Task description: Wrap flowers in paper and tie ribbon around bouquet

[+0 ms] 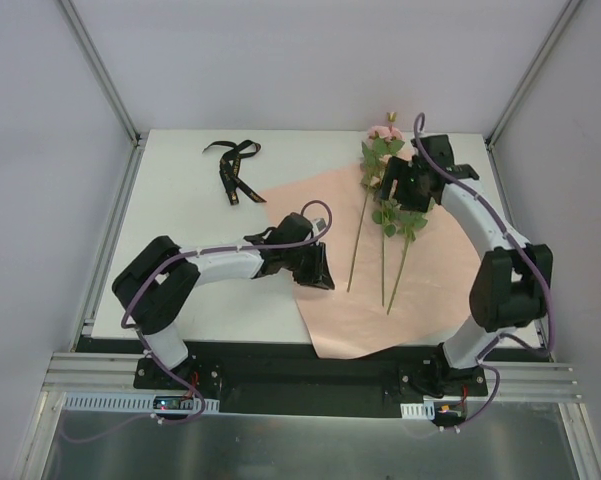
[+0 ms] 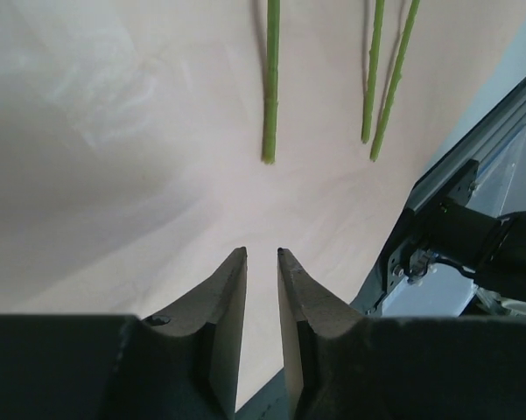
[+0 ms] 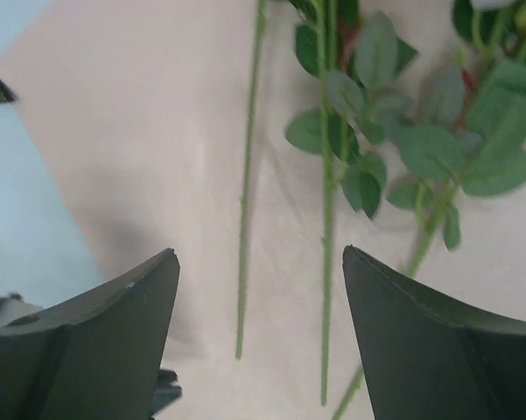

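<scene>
Flowers point(image 1: 385, 200) lie unwrapped on the paper point(image 1: 430, 290), at about 1 o'clock on the worktop point(image 1: 180, 210), blossoms toward 12 and stalk ends toward 6. Only the top view shows the pink blossoms and the whole ribbon point(image 1: 235, 170), which lies loose on the bare worktop at 11 o'clock, just off the paper's corner. My left wrist view shows just three bare stalk ends at 12 o'clock on flat pink sheet. My right wrist view shows the leaves and stalks, plus a dark scrap of ribbon at its 9 o'clock edge.

The worktop is white, boxed in by pale walls with metal corner posts, and a black rail carries my bases at 6 o'clock.

My left arm reaches low from 7 o'clock, forearm stretched toward 3. My left claw point(image 1: 320, 268) is released at the paper's left edge, its jaws a narrow slit apart with nothing between them. My right arm arches up from 5 o'clock and curls toward 11. My right claw point(image 1: 395, 185) is released, spread wide above the leafy stalks and grasping nothing.
</scene>
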Controlling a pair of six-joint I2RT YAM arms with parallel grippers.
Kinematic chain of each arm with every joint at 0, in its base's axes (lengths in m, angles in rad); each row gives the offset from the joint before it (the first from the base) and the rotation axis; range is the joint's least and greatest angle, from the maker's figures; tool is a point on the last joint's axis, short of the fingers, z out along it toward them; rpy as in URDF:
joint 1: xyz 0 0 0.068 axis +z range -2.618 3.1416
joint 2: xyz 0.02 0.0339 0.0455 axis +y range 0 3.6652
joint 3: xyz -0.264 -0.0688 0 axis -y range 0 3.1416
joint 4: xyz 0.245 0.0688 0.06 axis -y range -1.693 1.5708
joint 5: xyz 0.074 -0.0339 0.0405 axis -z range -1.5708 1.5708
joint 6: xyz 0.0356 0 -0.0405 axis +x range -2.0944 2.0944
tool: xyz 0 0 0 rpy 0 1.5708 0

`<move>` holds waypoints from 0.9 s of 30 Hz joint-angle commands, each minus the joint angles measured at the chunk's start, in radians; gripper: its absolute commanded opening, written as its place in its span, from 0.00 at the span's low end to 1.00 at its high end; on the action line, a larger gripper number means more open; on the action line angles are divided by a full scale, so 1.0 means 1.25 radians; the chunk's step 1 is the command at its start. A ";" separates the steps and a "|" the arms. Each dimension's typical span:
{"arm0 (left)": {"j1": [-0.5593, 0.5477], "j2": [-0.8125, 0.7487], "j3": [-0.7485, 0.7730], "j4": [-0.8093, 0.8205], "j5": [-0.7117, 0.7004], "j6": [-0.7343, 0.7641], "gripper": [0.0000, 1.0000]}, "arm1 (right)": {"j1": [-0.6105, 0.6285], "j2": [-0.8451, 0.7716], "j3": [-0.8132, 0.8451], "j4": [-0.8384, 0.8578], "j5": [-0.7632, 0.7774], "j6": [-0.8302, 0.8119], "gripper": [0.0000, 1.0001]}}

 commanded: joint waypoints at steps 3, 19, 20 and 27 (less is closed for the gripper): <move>0.040 0.076 0.080 0.006 0.053 0.045 0.17 | -0.055 -0.142 -0.296 0.073 -0.062 0.018 0.63; 0.091 0.157 0.065 0.020 0.087 0.062 0.09 | -0.081 -0.177 -0.511 0.113 -0.070 -0.011 0.44; 0.091 0.157 0.064 0.020 0.085 0.063 0.09 | -0.081 -0.177 -0.516 0.113 -0.066 -0.012 0.43; 0.090 0.156 0.066 0.020 0.085 0.059 0.08 | -0.079 -0.223 -0.528 0.095 -0.043 -0.028 0.43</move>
